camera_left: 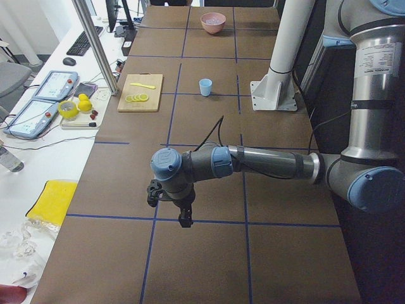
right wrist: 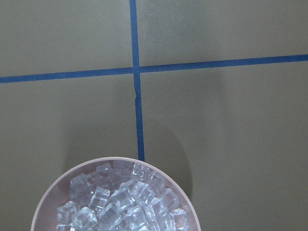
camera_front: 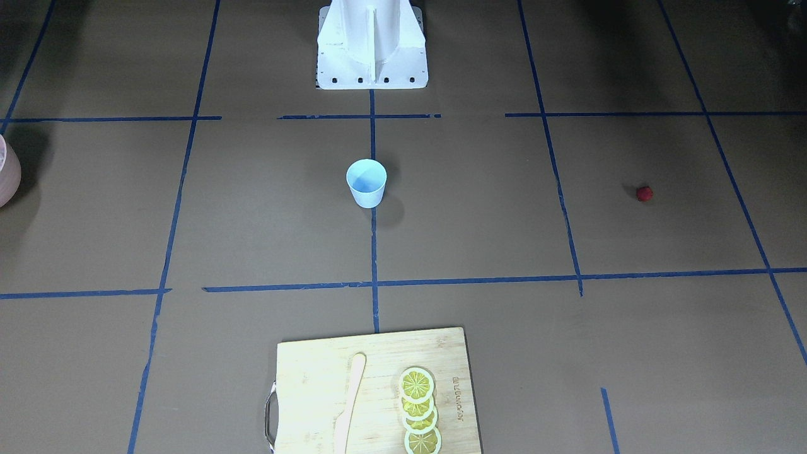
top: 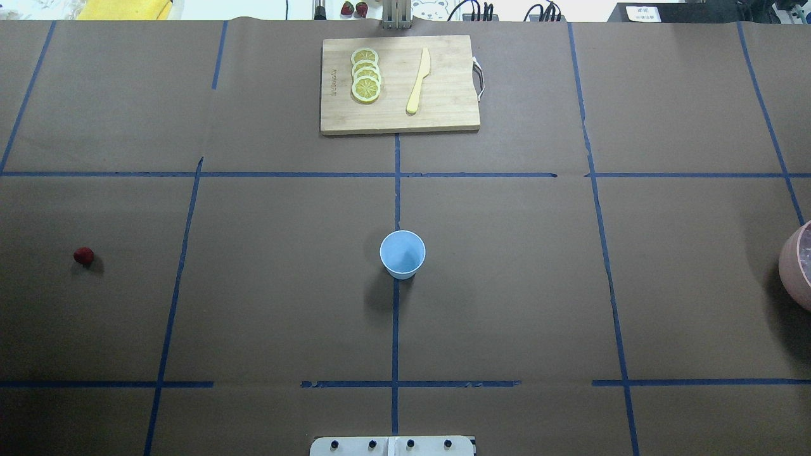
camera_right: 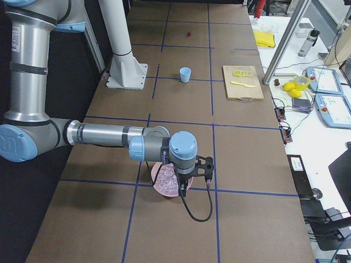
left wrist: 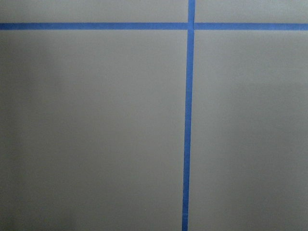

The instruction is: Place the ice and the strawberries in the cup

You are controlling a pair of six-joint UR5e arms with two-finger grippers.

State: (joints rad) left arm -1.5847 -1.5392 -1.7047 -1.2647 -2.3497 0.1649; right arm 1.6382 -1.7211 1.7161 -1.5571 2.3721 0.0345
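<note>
The light blue cup (top: 402, 254) stands upright and empty on the centre line of the table, also seen across the table (camera_front: 366, 183). A dark red strawberry (top: 83, 255) lies alone far on my left side (camera_front: 644, 193). The ice (right wrist: 120, 202) fills a pink bowl (right wrist: 43, 207) right under my right wrist camera, at the far right edge (top: 799, 266). My right gripper (camera_right: 184, 188) hangs over that bowl; it is open. My left gripper (camera_left: 185, 218) points down over bare table beyond the strawberry; it is open too.
A wooden cutting board (top: 443, 107) at the far middle holds lemon slices (top: 366, 75) and a pale knife (top: 419, 81). The white robot base (camera_front: 372, 44) stands at the near middle. A side bench (camera_left: 44, 126) carries tablets, tape and cables.
</note>
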